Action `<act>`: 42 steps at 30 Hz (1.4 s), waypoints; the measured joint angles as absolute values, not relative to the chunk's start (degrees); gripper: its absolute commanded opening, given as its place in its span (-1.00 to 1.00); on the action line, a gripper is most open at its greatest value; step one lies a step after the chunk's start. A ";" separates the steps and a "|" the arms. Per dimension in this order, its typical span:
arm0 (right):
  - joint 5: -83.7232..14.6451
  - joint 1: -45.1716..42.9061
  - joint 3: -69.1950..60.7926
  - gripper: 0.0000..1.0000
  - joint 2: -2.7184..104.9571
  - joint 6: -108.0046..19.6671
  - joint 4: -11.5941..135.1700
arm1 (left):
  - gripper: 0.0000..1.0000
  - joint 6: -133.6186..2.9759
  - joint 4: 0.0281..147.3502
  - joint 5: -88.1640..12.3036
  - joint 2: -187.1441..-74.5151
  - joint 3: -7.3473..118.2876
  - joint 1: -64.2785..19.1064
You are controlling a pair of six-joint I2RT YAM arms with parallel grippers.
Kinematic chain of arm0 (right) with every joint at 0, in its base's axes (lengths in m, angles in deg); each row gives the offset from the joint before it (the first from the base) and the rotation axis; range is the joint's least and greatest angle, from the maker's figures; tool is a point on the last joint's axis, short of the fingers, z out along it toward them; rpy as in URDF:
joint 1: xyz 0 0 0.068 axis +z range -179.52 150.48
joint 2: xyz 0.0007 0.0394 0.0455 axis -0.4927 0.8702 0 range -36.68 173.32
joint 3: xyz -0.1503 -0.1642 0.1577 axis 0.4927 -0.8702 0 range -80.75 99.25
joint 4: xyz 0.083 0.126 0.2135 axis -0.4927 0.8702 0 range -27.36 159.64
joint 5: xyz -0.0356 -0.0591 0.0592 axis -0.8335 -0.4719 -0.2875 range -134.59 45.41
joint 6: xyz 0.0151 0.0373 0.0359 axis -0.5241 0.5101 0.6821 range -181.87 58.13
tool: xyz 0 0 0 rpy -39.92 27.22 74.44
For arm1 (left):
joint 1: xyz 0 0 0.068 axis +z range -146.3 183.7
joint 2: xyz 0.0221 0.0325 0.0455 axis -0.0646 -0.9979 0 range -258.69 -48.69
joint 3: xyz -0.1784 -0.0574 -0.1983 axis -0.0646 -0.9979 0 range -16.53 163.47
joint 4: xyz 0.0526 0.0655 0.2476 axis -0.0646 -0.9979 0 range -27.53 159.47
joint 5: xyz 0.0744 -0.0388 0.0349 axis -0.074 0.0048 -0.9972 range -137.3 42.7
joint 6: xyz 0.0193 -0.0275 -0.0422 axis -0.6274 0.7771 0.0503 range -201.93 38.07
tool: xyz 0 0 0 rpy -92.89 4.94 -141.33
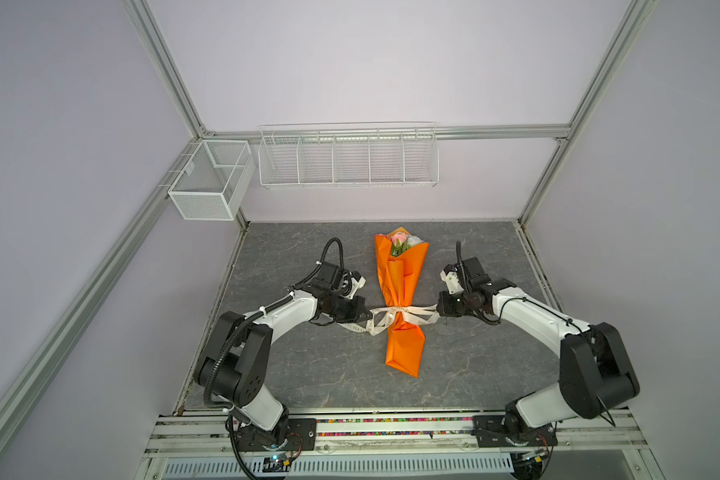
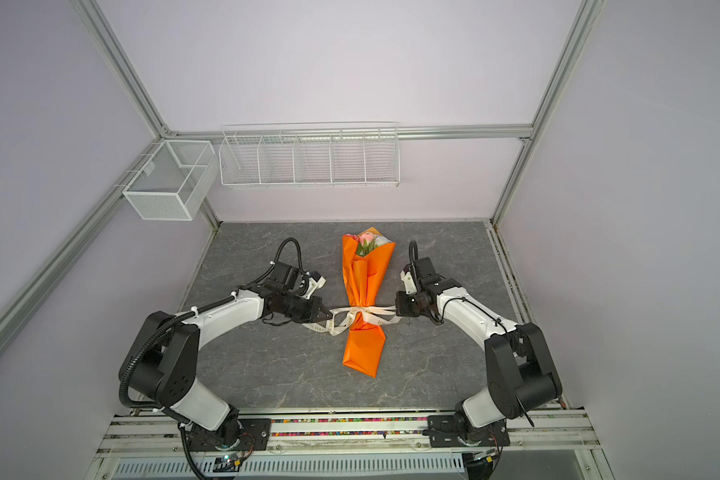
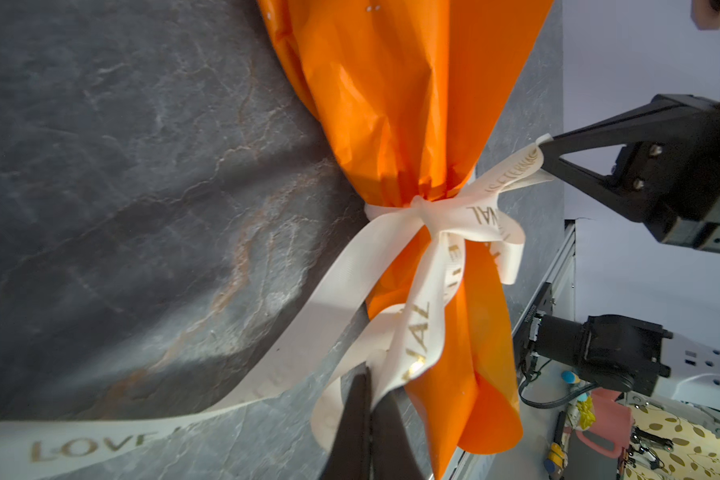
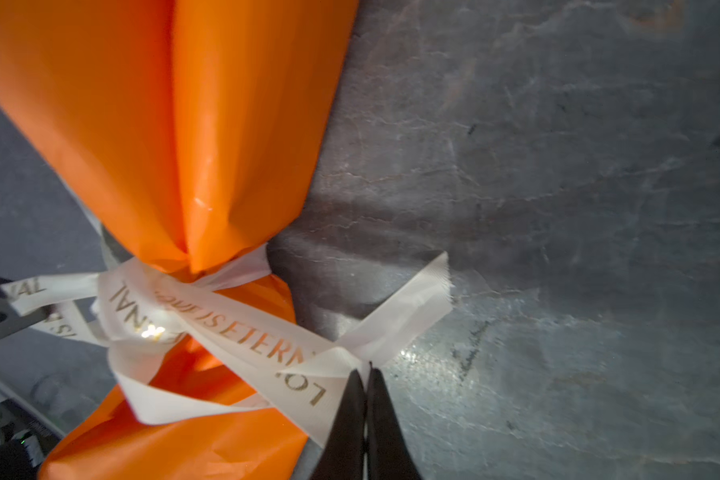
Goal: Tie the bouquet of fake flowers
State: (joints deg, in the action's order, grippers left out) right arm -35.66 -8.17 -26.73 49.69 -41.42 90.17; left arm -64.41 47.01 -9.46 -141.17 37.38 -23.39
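Orange paper bouquet (image 1: 396, 274), cream gold-lettered ribbon (image 1: 396, 312) around its waist

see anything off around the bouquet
Nothing damaged or spilled. The ribbon cinches the bouquet, with left fingers and right fingers pinching it. Only its tails look uneven: one trails long across the table.

Both top views look steeply down on the whole bench (image 1: 308, 374). Wrist cameras closely face the ribbon (image 3: 422, 212) from 9 and 3 o'clock.

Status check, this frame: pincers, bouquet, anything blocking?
Left pincer shut on cream printed ribbon; right pincer shut on it too. Orange paper-cone bouquet flat on grey stone-look table, ribbon cinched. No obstruction seen.
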 measured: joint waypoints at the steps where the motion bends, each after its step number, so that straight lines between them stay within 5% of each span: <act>1: -36.82 -8.17 -26.89 -0.87 49.69 -40.85 90.19 | -1.00 -64.48 46.40 -10.22 -141.31 37.64 -23.39; 15: -46.37 -8.06 -28.07 -0.87 49.05 -37.60 88.29 | -1.00 -65.09 42.38 -13.54 -145.72 42.06 -22.54; 29: -66.53 0.44 -37.16 -0.87 37.66 -15.13 91.78 | -1.00 -60.30 47.21 -9.92 -145.66 39.70 -22.54; 42: -71.75 0.42 -36.81 -0.87 38.52 -8.05 93.77 | -1.00 -60.43 45.94 -12.52 -145.66 38.30 -19.56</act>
State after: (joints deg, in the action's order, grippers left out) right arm -71.75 0.42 -36.81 38.52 -8.05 93.77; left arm -60.43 45.94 -12.52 -145.66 38.30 -19.56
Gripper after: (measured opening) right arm 0.066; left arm 0.047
